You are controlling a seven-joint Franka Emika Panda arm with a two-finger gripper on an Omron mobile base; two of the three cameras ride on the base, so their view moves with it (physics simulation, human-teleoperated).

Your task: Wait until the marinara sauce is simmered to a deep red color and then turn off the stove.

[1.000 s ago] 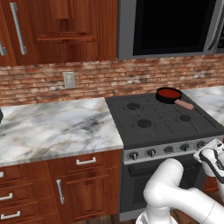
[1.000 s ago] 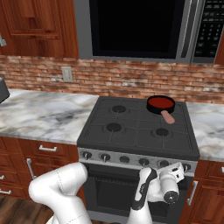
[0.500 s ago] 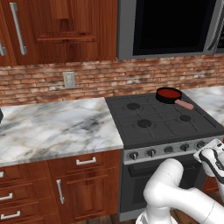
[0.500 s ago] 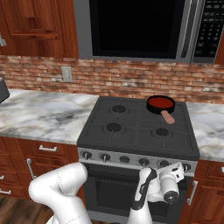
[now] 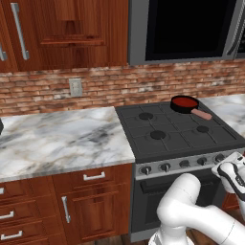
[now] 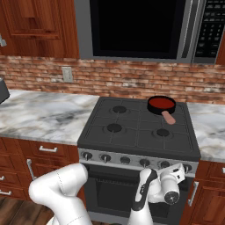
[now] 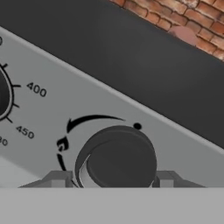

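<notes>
The marinara sauce (image 5: 184, 102) (image 6: 161, 103) is a flat deep red disc in a small dark pan on the back right burner of the stove (image 5: 177, 139) (image 6: 136, 132). The pan's reddish-brown handle (image 6: 168, 117) points toward the front. My gripper (image 5: 224, 162) (image 6: 180, 170) is at the right end of the steel front strip. In the hand view my gripper (image 7: 113, 179) is around a round dark knob (image 7: 120, 159), with one fingertip on each side of it. A flame mark and an arc are printed around the knob.
A marble counter (image 5: 57, 139) (image 6: 39, 114) runs left of the range, over wooden drawers. A black-windowed microwave (image 6: 136, 28) hangs above. More knobs (image 6: 105, 157) line the strip. A dial marked 400 and 450 (image 7: 4, 94) sits beside the knob between my fingertips.
</notes>
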